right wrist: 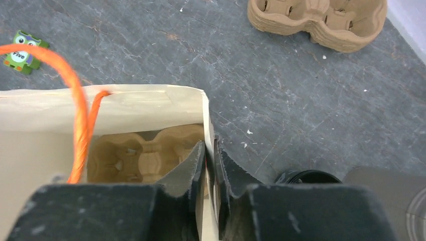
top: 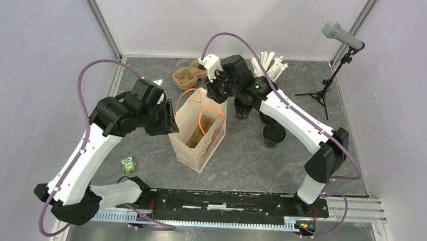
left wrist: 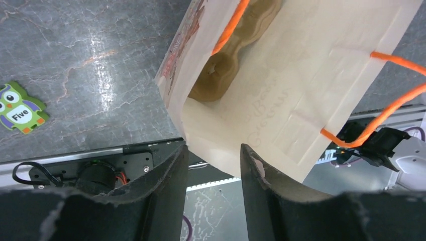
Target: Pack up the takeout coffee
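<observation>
A tan paper bag [top: 199, 147] with orange handles stands open mid-table, and a brown pulp carrier [right wrist: 145, 155] lies in its bottom. My right gripper [right wrist: 210, 143] is shut on the bag's far rim, with the thin paper wall pinched between its pads. My left gripper [left wrist: 213, 148] is at the bag's left rim. Its jaws stand apart, with the bag's edge [left wrist: 216, 135] at the gap between the tips. The takeout coffee, a black lidded cup [top: 274, 134], stands right of the bag. Another black cup [top: 243, 109] is half hidden under my right arm.
A second pulp carrier [top: 187, 76] lies behind the bag. A cup of white sticks [top: 271, 66] stands at the back. A green owl tile [top: 128, 163] lies front left. A microphone stand [top: 324, 95] is at the right. The arms' base rail [top: 224, 200] runs along the near edge.
</observation>
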